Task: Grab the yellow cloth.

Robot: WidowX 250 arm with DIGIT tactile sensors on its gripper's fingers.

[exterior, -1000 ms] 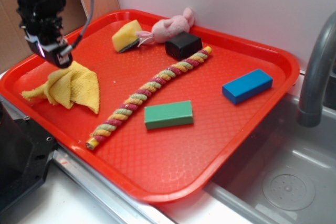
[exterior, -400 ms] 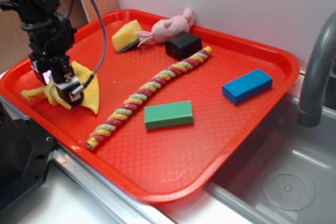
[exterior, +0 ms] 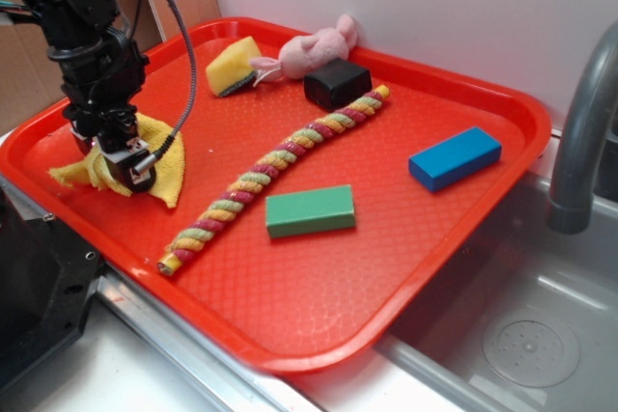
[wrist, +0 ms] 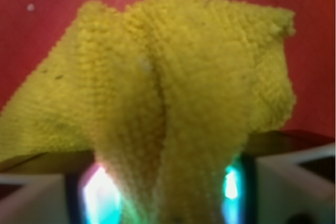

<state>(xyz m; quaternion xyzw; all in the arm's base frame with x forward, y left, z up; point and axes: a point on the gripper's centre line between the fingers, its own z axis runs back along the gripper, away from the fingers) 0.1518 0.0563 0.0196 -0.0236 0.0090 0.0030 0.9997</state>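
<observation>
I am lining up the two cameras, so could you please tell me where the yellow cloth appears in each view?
Exterior: the yellow cloth lies at the tray's left end, under the gripper.
Wrist: the yellow cloth fills the centre, a fold running down between the fingers.
Shared landmark: the red tray.

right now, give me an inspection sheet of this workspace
surface: red tray, on a counter edge beside a sink.
job's things: yellow cloth at the tray's left end, bunched; in the wrist view a fold rises between the fingers.
clutter: yellow sponge, pink plush toy, black block, twisted rope, green block, blue block.
grippers: pincer down on the cloth; closure cannot be told.
cables: black cable looping off the arm.
surroundings: grey faucet, sink basin, white wall.
</observation>
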